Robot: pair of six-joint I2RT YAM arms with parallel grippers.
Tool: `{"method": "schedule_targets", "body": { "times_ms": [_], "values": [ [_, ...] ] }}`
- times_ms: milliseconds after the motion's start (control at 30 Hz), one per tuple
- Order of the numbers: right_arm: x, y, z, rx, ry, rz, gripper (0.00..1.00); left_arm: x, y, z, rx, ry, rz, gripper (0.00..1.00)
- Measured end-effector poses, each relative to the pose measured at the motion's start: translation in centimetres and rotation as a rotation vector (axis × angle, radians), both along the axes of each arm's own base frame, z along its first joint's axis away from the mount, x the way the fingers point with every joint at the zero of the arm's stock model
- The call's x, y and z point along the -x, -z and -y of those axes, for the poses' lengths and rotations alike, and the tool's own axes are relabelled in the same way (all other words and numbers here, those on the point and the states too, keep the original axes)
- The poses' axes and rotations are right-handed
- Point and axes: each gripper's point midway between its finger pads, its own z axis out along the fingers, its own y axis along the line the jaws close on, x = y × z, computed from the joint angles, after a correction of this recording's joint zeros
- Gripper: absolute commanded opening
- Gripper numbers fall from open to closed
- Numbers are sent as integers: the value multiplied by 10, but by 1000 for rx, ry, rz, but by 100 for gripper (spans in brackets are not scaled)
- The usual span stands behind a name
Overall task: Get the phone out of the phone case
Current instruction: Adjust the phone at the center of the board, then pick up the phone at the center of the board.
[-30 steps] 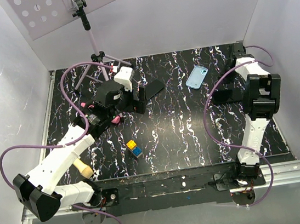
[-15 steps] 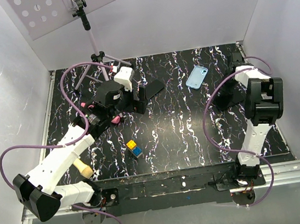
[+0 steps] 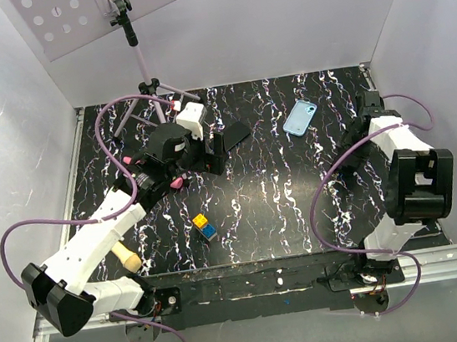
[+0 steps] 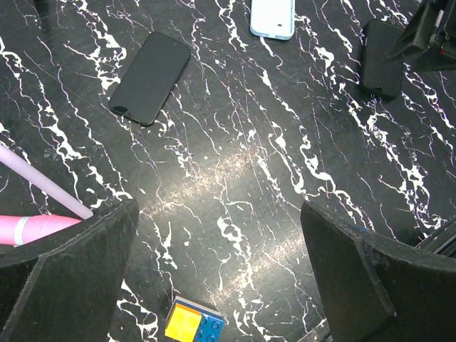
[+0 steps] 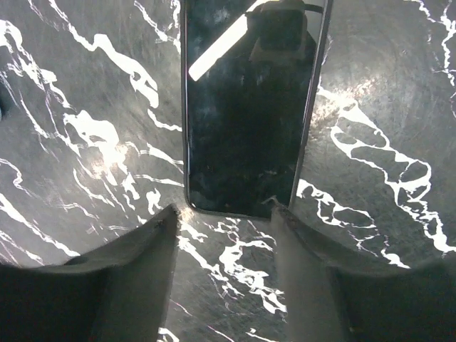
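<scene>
The phone and its case are not yet apart. The phone (image 5: 246, 121) lies screen-up on the table (image 3: 284, 206), still in a thin dark case, just ahead of the right gripper's (image 5: 224, 211) fingertips. Another phone case (image 3: 300, 118) lies well apart on that gripper's left side, with no dark screen showing in it.

Over the last second the right jaws have been spread and the phone has been let go. Nothing is held between the fingers, whose tips are seen beside the phone's near corners without clamping it. From this it is judged that the removal is not yet done and the phone must be gripped again.

The right arm (image 3: 416, 184) has been drawn back, its elbow folded toward the near right edge and its wrist stretched forward and pitched down over the phone.

The left gripper (image 4: 219, 211) is held wide apart and empty above the table. A second flat black slab (image 4: 149, 78) is seen ahead of it to its left, and the other case farther ahead.
</scene>
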Motion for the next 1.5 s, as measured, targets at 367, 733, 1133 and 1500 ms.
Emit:
{"method": "schedule_targets", "body": {
  "times_ms": [367, 733, 1133, 1500],
  "values": [
    [-11, 14, 21, 14, -14, -86, 86, 0, 0, 0, 2, -2, -2, 97],
    [-20, 41, 22, -94, -2, -146, 89, -1, 0, -1, 9, -4, -7, 97],
    [-24, 46, 30, -62, 68, -250, 88, -4, 0, -5, 35, -7, -27, 97],
    [-26, 48, 31, -56, 27, -335, 29, -7, 6, -3, 37, -6, -49, 97]
  ]
}}
